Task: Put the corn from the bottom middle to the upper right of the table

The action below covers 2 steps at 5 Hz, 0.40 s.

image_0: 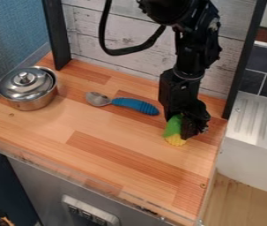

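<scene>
Tabletop (117,152), jaws down at the corn (175,140)

My jaws hang right of the blue-handled spoon (135,105); whether they grip, I can't tell. The corn, also right of it, looks light, firm, perhaps slick: I'd pinch across its middle.

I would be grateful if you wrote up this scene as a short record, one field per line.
surface: wooden tabletop
corn: toy corn, green husk end and yellow kernels, right side of the table
gripper: black, at the corn; whether it grips the corn cannot be told
spoon: blue-handled spoon, left of the corn, metal bowl toward the saucepan
saucepan: metal, upper left, handle pointing left
lid: metal with a knob, on the saucepan
</scene>
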Motion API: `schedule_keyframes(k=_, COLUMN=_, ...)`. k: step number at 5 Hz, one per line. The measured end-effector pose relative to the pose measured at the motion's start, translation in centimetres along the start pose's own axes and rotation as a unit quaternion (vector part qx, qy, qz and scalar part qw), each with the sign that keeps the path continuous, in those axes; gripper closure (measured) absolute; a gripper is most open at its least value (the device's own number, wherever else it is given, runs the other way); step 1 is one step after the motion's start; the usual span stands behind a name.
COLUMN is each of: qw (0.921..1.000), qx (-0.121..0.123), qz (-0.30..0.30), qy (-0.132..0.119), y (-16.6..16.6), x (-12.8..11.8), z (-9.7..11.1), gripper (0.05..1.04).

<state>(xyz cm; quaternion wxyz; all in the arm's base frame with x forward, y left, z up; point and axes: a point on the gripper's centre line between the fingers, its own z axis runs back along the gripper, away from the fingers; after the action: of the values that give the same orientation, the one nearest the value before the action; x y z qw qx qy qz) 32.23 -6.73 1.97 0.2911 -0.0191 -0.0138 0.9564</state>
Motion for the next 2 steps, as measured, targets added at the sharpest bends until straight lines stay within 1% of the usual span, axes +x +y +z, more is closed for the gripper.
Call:
schedule_keyframes(k=1, qw=0.9999, qx=0.011, qz=-0.005, qy=0.006, y=0.0, x=0.0, z=0.0, gripper=0.43)
schedule_keyframes(k=2, qw=0.9988, qx=0.025, qz=0.021, qy=0.037, y=-1.0, x=0.8, z=1.8, gripper=0.43)
